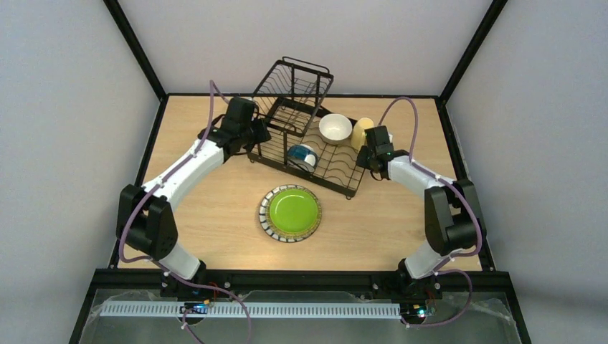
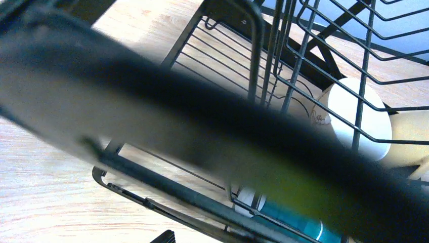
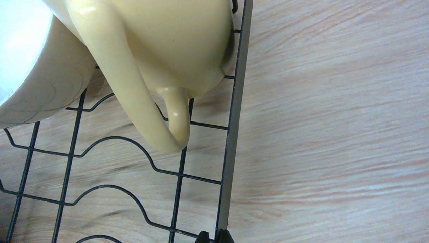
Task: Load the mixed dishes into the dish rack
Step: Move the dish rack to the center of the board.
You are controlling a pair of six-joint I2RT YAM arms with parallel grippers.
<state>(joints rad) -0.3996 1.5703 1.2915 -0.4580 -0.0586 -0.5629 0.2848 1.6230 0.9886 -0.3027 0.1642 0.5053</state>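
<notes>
The green plate (image 1: 290, 213) lies on a larger pattern-rimmed plate on the worktop (image 1: 215, 215), just in front of the dish rack (image 1: 337, 175) and roughly midway between the arms. The left gripper (image 1: 252, 136) stands released at the rack's left end. The right gripper (image 1: 364, 159) is clenched at its right rim, holding no dish.

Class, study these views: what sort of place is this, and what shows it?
Likely a robot test cell, not a kitchen: left arm and right arm bolted at a wooden table, blank grey walls, a dish rack.
</notes>
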